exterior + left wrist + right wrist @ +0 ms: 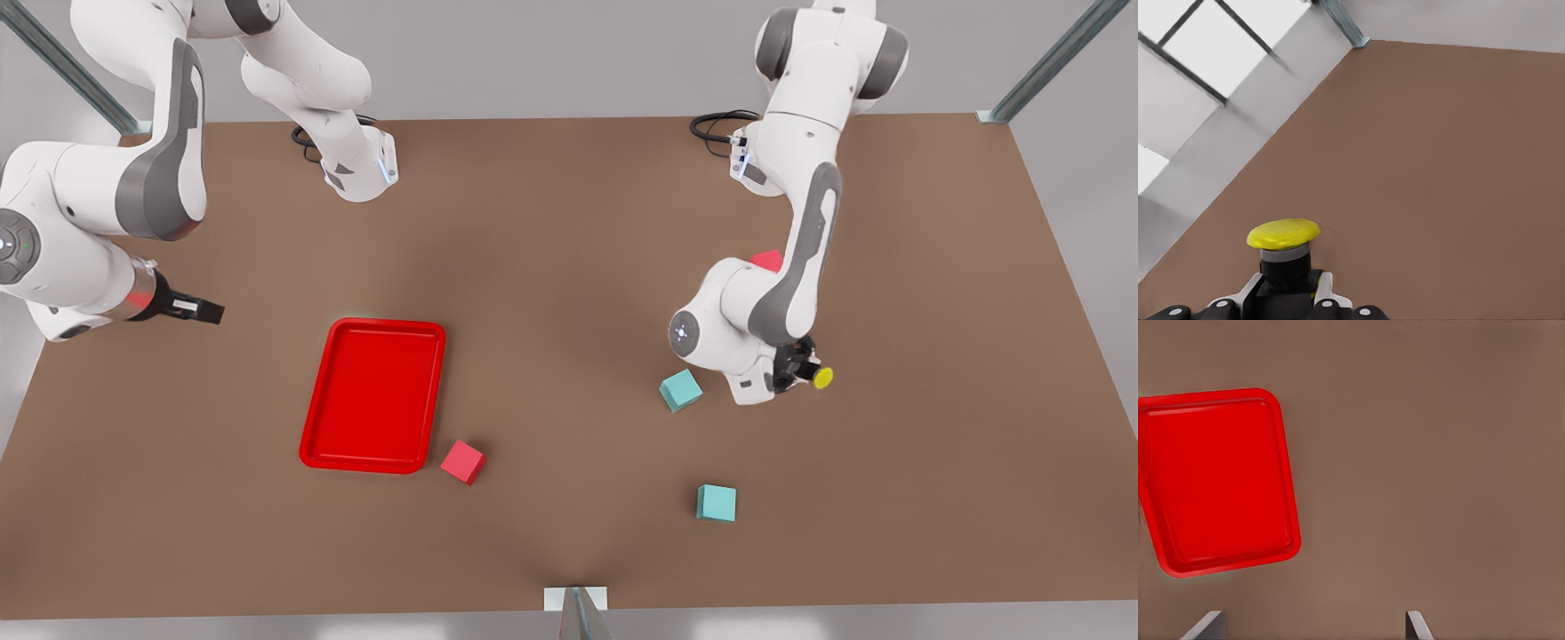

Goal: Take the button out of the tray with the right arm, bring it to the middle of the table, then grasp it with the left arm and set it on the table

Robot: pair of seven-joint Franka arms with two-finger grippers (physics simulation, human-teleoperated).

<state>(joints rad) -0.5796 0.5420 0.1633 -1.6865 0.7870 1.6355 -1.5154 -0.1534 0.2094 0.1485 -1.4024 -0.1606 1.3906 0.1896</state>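
On the front view's left, the right arm's black two-finger tool (pixel 206 310) hangs above the plain matte brown tabletop (pixel 569 222), well apart from the flat bright red rectangular tray (pixel 373 396) and on its left. In the right wrist view its two finger tips (pixel 1205 628) stand wide apart with nothing between them, and the tray (pixel 1218 480) lies below with a bare floor. A small red cube (pixel 463 461) sits just beside the tray's near right corner.

Well to the tray's right, a teal cube (pixel 680 389) lies near the left arm's wrist, and a second teal cube (pixel 717 502) lies nearer the front edge. Another red cube (pixel 767 260) peeks out behind that arm.

The left arm's black tool (pixel 797 366) is closed on the tiny black box-shaped button with a round yellow cap (pixel 822 377). The button is well to the tray's right, low over the tabletop; whether it touches the surface cannot be told. Its axis runs along the tool's reach, with the cap pointing away from the tray. In the left wrist view the fingers (pixel 1323 288) clamp the dark body, and the yellow cap (pixel 1283 234) juts out beyond them.
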